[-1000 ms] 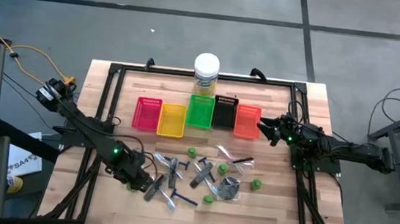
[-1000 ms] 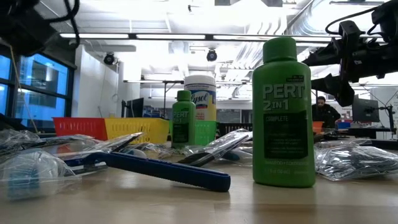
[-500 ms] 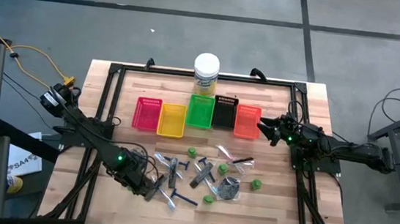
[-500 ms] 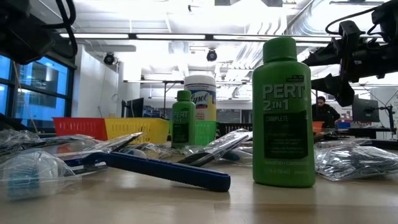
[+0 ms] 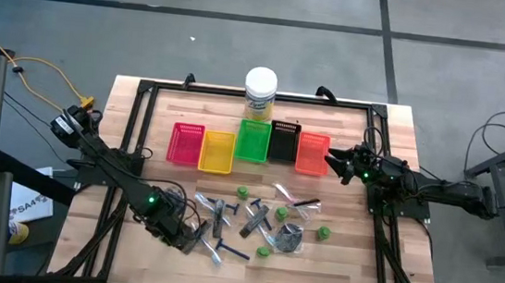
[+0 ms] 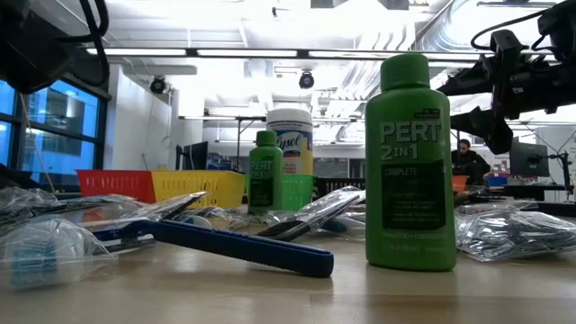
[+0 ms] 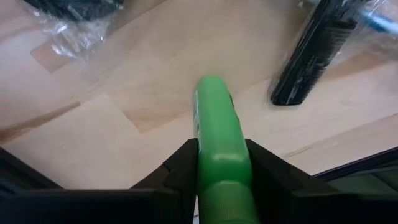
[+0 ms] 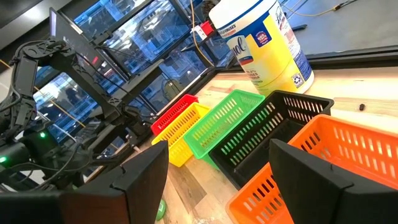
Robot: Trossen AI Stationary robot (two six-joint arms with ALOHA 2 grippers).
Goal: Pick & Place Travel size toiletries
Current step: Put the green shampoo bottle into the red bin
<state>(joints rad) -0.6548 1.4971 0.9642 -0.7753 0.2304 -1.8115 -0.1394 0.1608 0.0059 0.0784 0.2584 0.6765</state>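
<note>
**Bottles and a Razor on the Wooden Table**

A big green plastic bottle stands up near the front. A long dark-blue razor lies flat beside it on the wooden table top. A small green bottle stands farther back, just in front of a yellow tub with a white lid. A red basket and a yellow basket sit side by side behind. Crinkly clear bags lie at both sides. A dark robot arm hangs up high.
</note>
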